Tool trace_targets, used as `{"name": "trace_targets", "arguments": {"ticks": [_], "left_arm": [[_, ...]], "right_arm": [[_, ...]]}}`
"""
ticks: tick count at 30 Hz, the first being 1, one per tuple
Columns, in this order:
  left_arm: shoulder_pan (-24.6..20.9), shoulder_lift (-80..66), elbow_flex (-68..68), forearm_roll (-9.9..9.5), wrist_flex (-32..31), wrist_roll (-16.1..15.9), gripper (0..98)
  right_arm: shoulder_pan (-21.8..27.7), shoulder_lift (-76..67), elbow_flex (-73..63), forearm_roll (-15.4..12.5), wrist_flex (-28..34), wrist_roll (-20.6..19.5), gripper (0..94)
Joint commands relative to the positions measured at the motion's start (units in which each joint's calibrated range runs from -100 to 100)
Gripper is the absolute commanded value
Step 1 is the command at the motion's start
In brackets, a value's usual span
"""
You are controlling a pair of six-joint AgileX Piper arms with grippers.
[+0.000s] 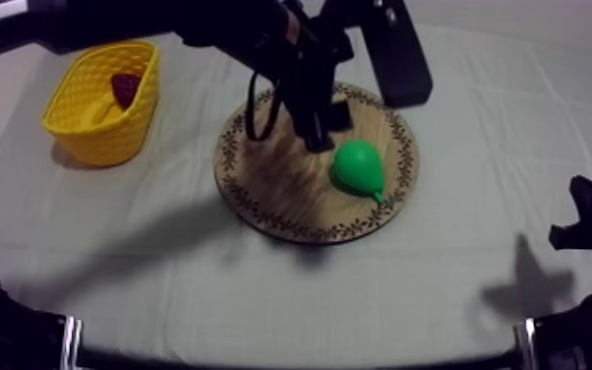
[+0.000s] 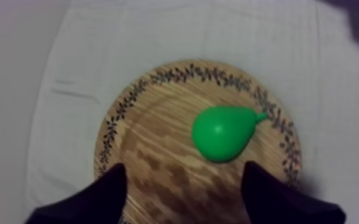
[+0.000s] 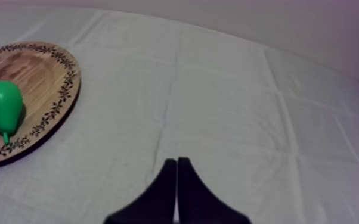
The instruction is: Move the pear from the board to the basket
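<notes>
Table (image 1: 457, 285) under grey-white cloth. Round wooden board (image 1: 270, 192) with patterned rim, near table centre. Yellow basket (image 1: 113, 138) at left side, well apart from board. Left end effector (image 2: 182, 179) over board, fingers spread wide, nothing between them; pear (image 1: 357, 165) just beyond gap, untouched. Right end effector (image 3: 176, 164) low at right side over bare cloth, fingers pressed together in narrow wedge, gripping nothing. Pear green, lying on board's right part, stem toward rim. Small red fruit (image 1: 125, 89) inside basket.
</notes>
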Motion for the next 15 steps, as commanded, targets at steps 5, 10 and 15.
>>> {"name": "trace_targets", "arguments": {"ticks": [5, 10, 15], "left_arm": [[0.29, 1.66, 0.90, 0.02, 1.02, -6.15, 94.7], [0.49, 3.76, 0.30, -0.10, 0.80, -8.49, 95.9], [0.82, 7.20, -2.05, -0.93, 0.35, -10.01, 96.1]], "right_arm": [[-0.03, 0.01, 0.05, -0.01, -0.04, 0.00, 0.5], [-0.03, 0.01, 0.05, -0.01, -0.04, 0.00, 0.5], [-0.03, 0.01, 0.05, -0.01, -0.04, 0.00, 0.5]]}}
